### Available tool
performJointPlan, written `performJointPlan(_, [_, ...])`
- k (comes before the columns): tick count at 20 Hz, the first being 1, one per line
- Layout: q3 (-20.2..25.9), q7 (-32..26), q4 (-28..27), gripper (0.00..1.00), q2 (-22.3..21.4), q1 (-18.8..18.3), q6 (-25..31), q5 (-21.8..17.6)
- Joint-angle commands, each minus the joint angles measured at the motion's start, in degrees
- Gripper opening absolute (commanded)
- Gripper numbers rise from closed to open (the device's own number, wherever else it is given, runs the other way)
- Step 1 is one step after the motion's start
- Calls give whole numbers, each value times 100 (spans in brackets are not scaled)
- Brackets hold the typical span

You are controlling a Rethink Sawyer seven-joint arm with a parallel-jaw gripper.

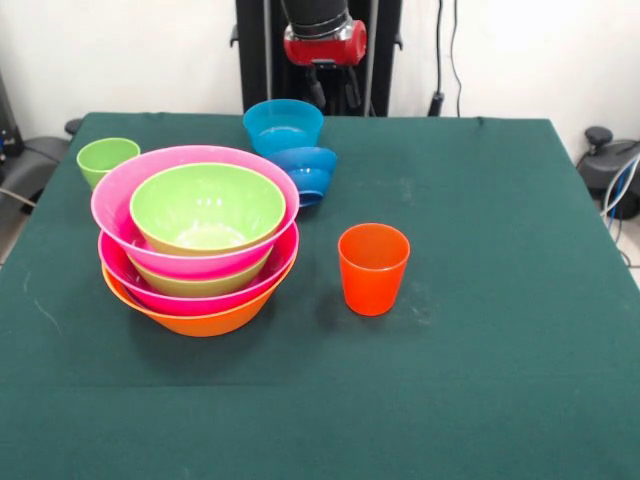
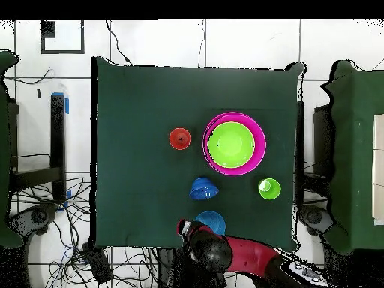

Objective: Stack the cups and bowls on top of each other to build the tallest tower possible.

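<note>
On the green-clothed table (image 1: 480, 350) the tower (image 1: 200, 250) stands left of centre in the front view — a large orange bowl (image 1: 195, 318) lowest, a pink bowl (image 1: 200, 292) nested in it, a green bowl (image 1: 195, 278) showing only as a rim band above that, then a second pink bowl (image 1: 120, 205) sitting tilted, with a light green bowl (image 1: 207, 208) inside it at the top. From overhead the pile reads as a pink ring around a green disc (image 2: 233, 143).

The orange-red cup (image 1: 374, 268) stands upright on the cloth to the right of the tower, apart from it, mouth up. The light green cup (image 1: 106, 158) stands upright behind the tower's left side, near the far left corner of the table.

Behind the tower toward the far edge, a light blue bowl (image 1: 283, 125) sits upright. Just in front of it and to its right, touching or nearly so, a darker blue bowl (image 1: 305, 172) lies tipped on its side, its mouth turned away from the camera.

The gripper (image 1: 335, 90) hangs at the far edge of the table, just to the right of the light blue bowl and above it — below a red and black wrist (image 1: 325, 42). It holds nothing visible, and its fingers are spread.
</note>
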Motion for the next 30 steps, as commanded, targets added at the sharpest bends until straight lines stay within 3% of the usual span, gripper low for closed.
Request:
performJointPlan(1, [162,379,-590,100,440,-57,-684,-502])
performJointPlan(7, [26,315,-885,100,482,-7,-714,-711])
performJointPlan(12, [244,-34,-1070,100,157,-316,-124,-906])
performJointPlan(21, [422,-179,-1292,100,100,-535,191,-1184])
performJointPlan(30, [365,9,-1516,100,651,-531,-86,-1428])
